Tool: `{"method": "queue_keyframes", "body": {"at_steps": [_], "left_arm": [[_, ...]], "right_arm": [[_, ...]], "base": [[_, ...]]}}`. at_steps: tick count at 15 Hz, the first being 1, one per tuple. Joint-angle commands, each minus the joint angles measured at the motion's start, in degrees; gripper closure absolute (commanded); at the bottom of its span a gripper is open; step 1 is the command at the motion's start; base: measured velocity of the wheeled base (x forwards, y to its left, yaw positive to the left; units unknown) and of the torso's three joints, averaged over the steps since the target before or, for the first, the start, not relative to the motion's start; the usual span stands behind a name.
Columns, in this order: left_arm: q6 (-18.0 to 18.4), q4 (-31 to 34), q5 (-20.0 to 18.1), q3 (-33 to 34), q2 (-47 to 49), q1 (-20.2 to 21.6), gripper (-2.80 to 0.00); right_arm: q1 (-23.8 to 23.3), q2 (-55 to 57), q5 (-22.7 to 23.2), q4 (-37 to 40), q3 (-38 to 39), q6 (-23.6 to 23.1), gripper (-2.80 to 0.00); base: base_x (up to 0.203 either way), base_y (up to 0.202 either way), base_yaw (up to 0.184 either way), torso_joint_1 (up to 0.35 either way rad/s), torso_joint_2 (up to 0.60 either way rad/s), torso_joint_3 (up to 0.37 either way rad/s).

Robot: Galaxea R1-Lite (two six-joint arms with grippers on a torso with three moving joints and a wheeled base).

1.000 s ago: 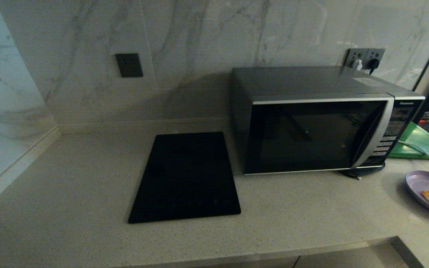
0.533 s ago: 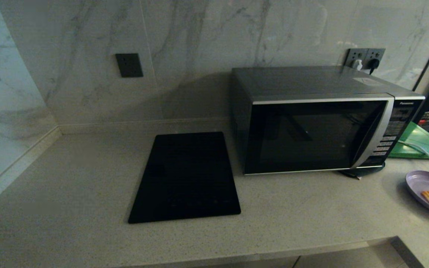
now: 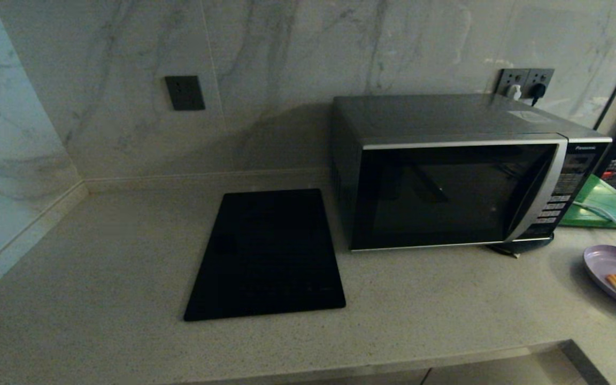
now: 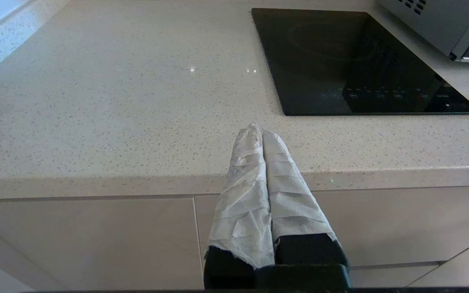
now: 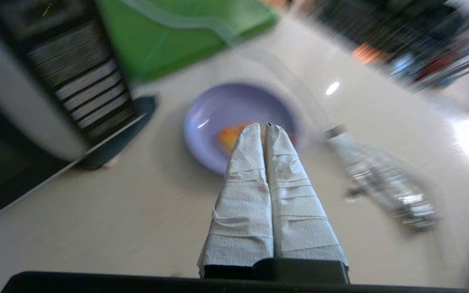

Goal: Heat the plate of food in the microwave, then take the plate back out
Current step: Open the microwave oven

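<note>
From the head view, the microwave (image 3: 468, 171) stands shut at the back right of the pale speckled surface (image 3: 126, 256), with the black cooktop panel (image 3: 268, 254) just to its left, a green board (image 3: 605, 203) to its right, and the plate of food (image 3: 615, 275) near the surface's right edge, in front of the board. In the left wrist view, the left tool (image 4: 262, 134) hangs before the surface's front edge, its paper-wrapped fingers pressed together and holding nothing, the cooktop panel beyond it. In the right wrist view, the right tool (image 5: 264, 128) hovers with fingers closed and empty above the lavender plate of food, the microwave's button panel (image 5: 75, 85) to one side and a blurred shiny object (image 5: 381, 183) lying on the other.
</note>
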Motion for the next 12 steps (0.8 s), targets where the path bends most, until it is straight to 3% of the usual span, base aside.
{"method": "queue_keyframes", "body": {"at_steps": [1, 5, 9, 10, 12], "left_arm": [[-0.04, -0.02, 0.03, 0.00, 0.06, 0.00, 0.00], [-0.04, -0.02, 0.03, 0.00, 0.08, 0.00, 0.00], [-0.04, -0.02, 0.03, 0.00, 0.04, 0.00, 0.00], [-0.04, -0.02, 0.03, 0.00, 0.00, 0.00, 0.00], [-0.04, -0.02, 0.03, 0.00, 0.09, 0.00, 0.00]], "right_arm": [[5.29, 4.65, -0.08, -0.09, 0.79, 4.47, 0.00], [14.21, 5.56, 0.33, -0.04, 0.50, 10.57, 0.00], [14.82, 5.65, -0.01, -0.02, 1.86, 11.13, 0.00], [14.82, 5.67, -0.01, -0.02, 2.16, 11.13, -2.80], [15.40, 5.29, 0.06, -0.02, 2.45, 11.32, -2.80]], "base": [[0.000, 0.000, 0.000, 0.000, 0.00, 0.000], [0.000, 0.000, 0.000, 0.000, 0.00, 0.000], [0.000, 0.000, 0.000, 0.000, 0.00, 0.000], [0.000, 0.000, 0.000, 0.000, 0.00, 0.000], [0.000, 0.000, 0.000, 0.000, 0.00, 0.000]]}}
